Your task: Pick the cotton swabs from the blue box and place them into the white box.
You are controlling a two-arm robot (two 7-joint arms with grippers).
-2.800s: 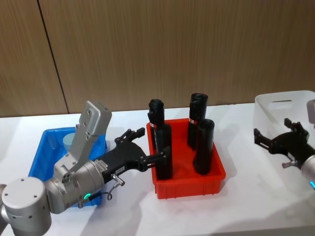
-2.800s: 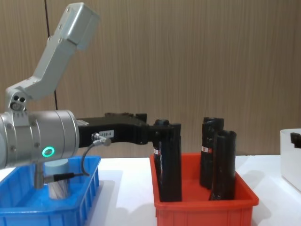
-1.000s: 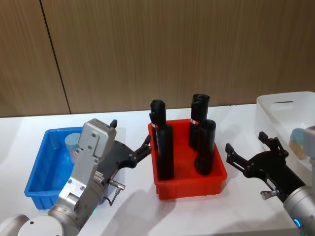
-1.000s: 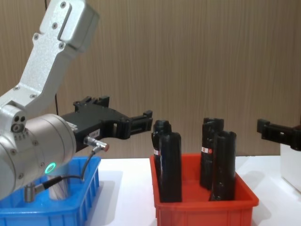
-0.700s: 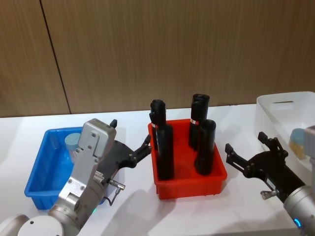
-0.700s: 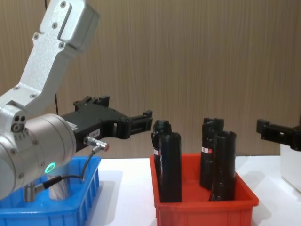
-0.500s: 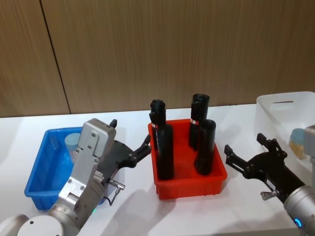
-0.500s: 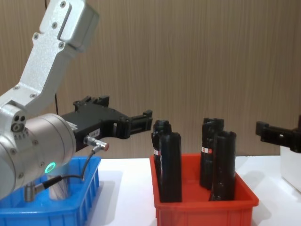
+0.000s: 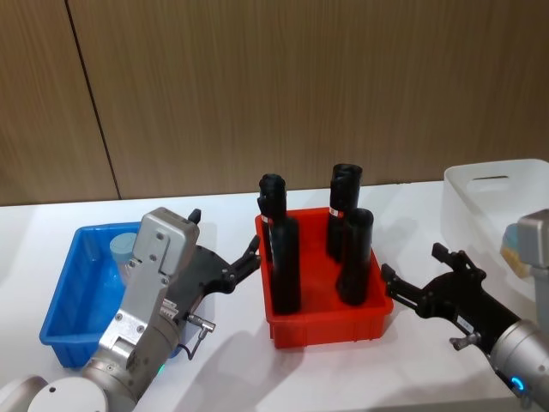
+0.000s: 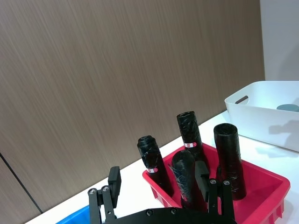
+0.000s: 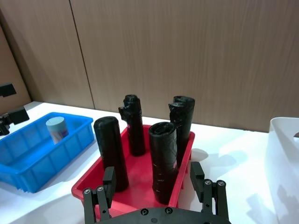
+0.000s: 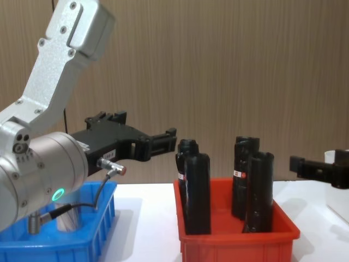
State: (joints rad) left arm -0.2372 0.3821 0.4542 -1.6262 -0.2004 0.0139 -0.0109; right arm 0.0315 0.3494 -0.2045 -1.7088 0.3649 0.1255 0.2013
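Observation:
One jar of cotton swabs with a grey-blue lid stands at the far end of the blue box; the right wrist view has it too. My left gripper hovers open and empty between the blue box and the red bin, raised above the table. To the right of the red bin my right gripper is open and empty, pointing left. The white box stands at the far right, with another swab jar inside it.
A red bin in the middle holds several tall black bottles, between the two grippers. The white table has free room in front of the bins. A wood-panel wall closes the back.
My right gripper has slid left, closer to the red bin's right wall. Over the last second the left arm has stayed where it was, fingers still apart.

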